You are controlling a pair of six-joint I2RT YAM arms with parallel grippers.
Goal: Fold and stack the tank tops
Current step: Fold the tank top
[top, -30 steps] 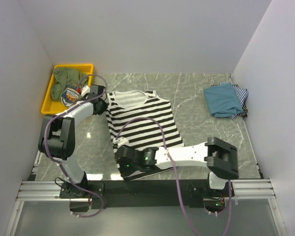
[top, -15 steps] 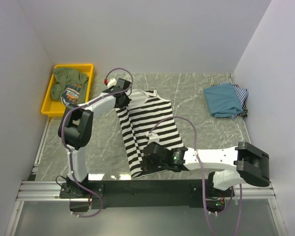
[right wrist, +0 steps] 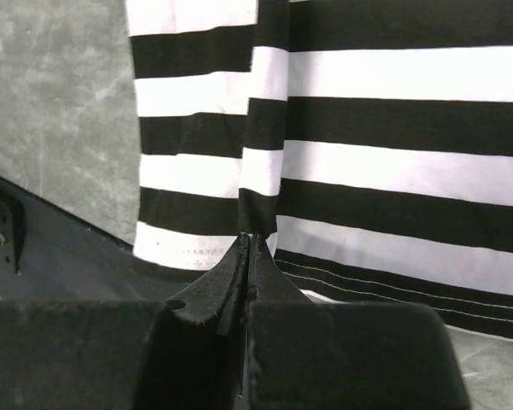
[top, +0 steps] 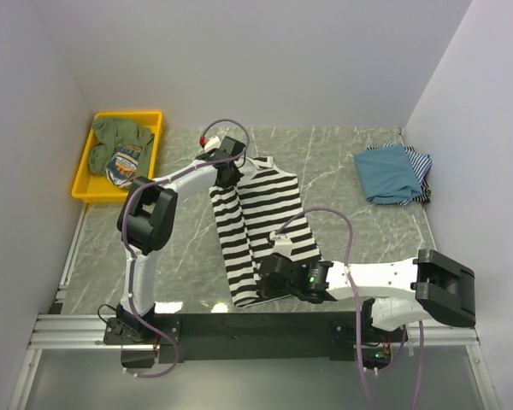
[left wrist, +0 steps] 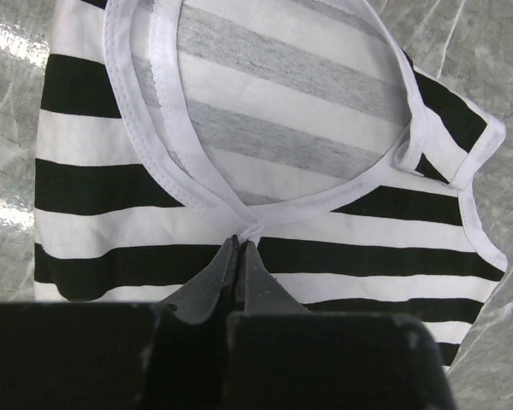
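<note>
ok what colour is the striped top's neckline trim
White; the neckline trim shows best in the left wrist view.

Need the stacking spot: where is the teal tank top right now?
In the top view, the teal tank top lies at the table's far right corner, resting on a thin-striped top.

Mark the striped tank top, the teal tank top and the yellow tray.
striped tank top (top: 261, 205), top external view, middle of its body.
teal tank top (top: 386, 175), top external view, upper face of the folded cloth.
yellow tray (top: 85, 162), top external view, its left wall.
</note>
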